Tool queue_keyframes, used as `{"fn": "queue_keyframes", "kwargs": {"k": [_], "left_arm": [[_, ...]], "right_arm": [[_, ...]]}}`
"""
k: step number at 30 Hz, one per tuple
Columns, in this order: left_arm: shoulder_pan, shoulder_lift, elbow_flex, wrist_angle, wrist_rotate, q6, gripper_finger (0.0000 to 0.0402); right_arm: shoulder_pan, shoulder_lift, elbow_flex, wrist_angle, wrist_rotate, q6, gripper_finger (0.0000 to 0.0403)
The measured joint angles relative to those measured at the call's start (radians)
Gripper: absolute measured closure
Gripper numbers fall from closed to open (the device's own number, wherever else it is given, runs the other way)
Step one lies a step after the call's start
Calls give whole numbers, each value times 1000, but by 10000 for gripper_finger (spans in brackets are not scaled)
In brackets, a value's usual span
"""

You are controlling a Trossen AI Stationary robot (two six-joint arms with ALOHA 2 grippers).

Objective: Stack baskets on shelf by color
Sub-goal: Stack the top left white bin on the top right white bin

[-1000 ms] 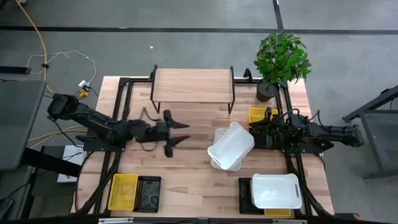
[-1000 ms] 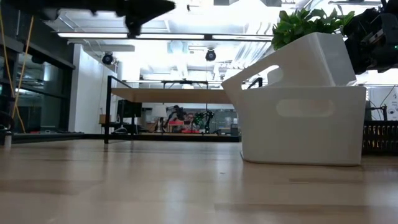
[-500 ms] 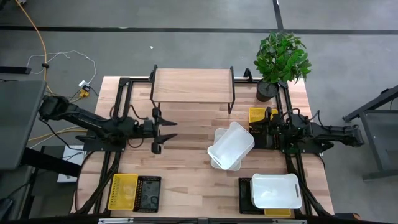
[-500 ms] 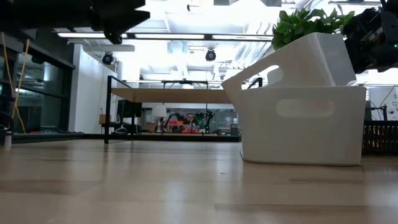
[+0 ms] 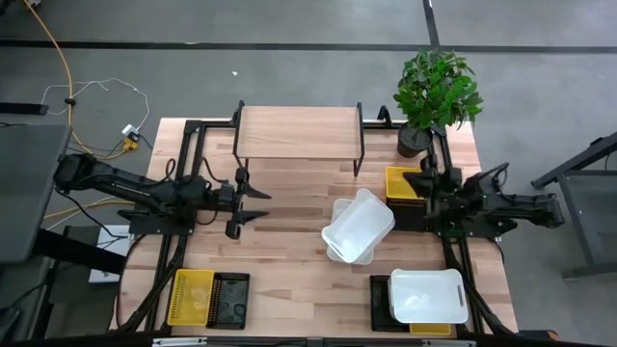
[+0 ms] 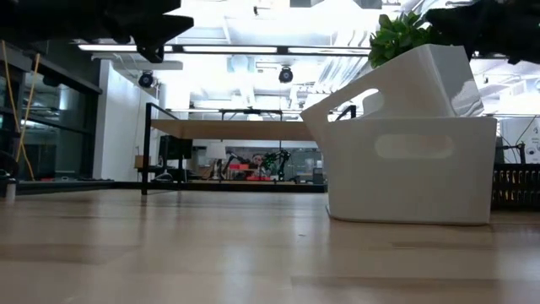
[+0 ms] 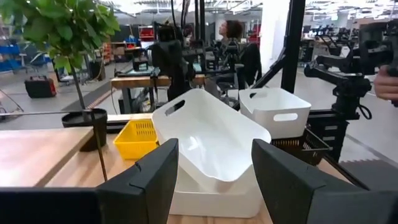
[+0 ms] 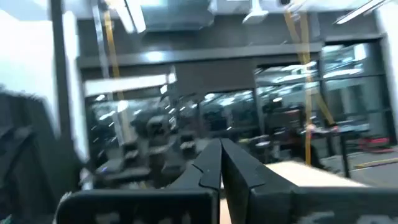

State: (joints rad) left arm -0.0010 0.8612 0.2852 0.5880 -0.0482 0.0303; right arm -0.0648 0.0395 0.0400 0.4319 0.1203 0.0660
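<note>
The shelf (image 5: pixel 298 132), a light wood top on thin black legs, stood bare at the desk's far edge. Two white baskets (image 5: pixel 357 227) sat mid-desk, one tilted inside the other. A third white basket (image 5: pixel 428 295) rested on a black one at the near right. Yellow (image 5: pixel 191 296) and black (image 5: pixel 229 300) baskets lay side by side near left; another yellow basket (image 5: pixel 402 179) sat far right.

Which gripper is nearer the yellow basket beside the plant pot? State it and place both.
Right. The right gripper, shut, sits right at the yellow basket by the plant pot. The left gripper, open and empty, hangs across the table, beyond the nested white baskets.
</note>
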Motion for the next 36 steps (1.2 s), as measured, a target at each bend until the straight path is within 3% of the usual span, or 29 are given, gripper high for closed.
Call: {"fn": "queue_keyframes", "kwargs": {"k": [4, 8, 12, 16, 21, 26, 36], "left_arm": [[0, 0, 0, -11, 4, -2, 209], [0, 0, 0, -6, 4, -1, 209], [0, 0, 0, -5, 4, -12, 209], [0, 0, 0, -9, 4, -27, 209], [0, 0, 0, -9, 4, -27, 209], [0, 0, 0, -14, 3, -27, 209], [0, 0, 0, -16, 3, -27, 209]], "right_arm": [[1, 34, 41, -21, 39, 18, 386], [12, 132, 143, -119, 30, 66, 330], [52, 287, 305, -293, -9, 92, 261], [129, 478, 534, -579, -48, 97, 215], [231, 742, 814, -927, -46, 119, 206], [324, 999, 1049, -1142, -47, 118, 206], [437, 1425, 1416, -1604, -51, 131, 206]]}}
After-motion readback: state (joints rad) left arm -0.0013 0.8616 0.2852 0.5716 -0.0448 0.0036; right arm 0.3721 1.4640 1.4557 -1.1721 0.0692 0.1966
